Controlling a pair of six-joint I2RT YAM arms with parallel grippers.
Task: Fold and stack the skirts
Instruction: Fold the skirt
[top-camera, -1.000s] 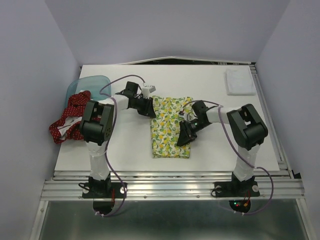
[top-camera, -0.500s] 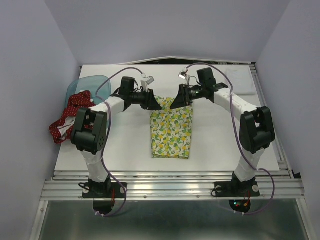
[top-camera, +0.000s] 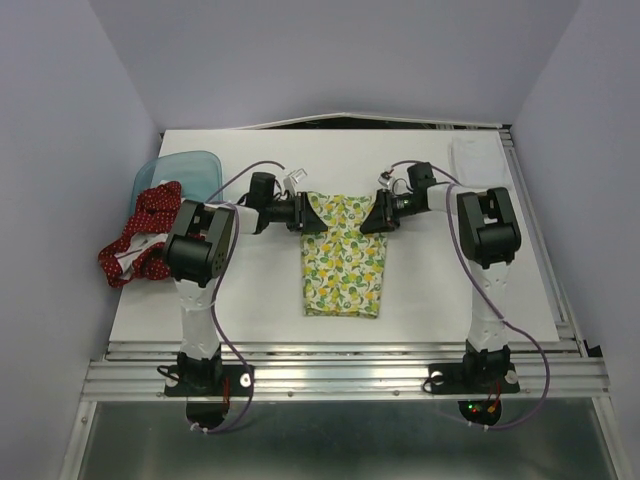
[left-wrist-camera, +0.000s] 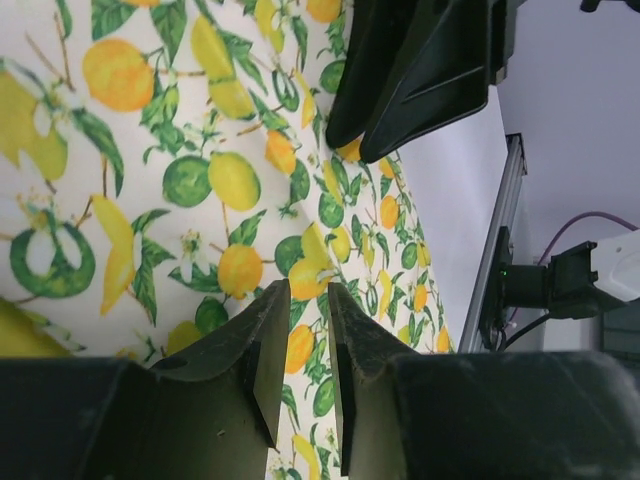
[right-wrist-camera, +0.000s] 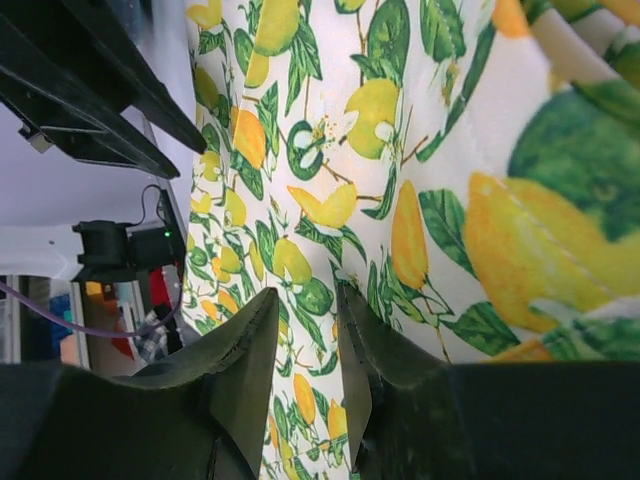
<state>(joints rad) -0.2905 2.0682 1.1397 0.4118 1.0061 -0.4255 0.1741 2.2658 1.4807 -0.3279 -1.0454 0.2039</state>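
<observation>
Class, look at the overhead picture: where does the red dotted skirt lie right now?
In the top view the red dotted skirt lies bunched at the left edge of the table, against the near side of the blue bin and left of the left arm.

No lettering, label, brand, number or sign can be read in any of the views. The cream skirt (top-camera: 343, 262) at the centre of the top view, which fills both wrist views, carries only a print of citrus fruits, blossoms and green leaves. The red skirt (top-camera: 140, 235) at the left edge shows only small white dots.
</observation>
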